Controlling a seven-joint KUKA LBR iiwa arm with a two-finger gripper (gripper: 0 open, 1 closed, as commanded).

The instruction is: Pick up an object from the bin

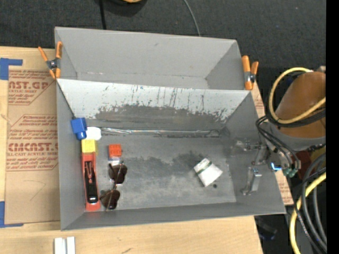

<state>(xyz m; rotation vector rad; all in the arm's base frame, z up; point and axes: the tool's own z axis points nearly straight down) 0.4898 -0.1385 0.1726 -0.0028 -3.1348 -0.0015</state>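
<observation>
My gripper point(244, 166) hangs over the bin's right sloping wall, and its two metal fingers stand apart with nothing between them. The nearest loose thing is a small white angular piece point(206, 172) with a dark spot, lying on the bin floor right of centre, a short way to the gripper's left. It lies apart from the fingers.
Along the bin's left side lie a long red and black tool point(90, 187) with a yellow end point(88, 146), a blue block point(78, 127), a white piece point(93, 134), a small orange block point(115, 151) and dark brown sunglasses point(114, 186). The arm's cables bunch at the right.
</observation>
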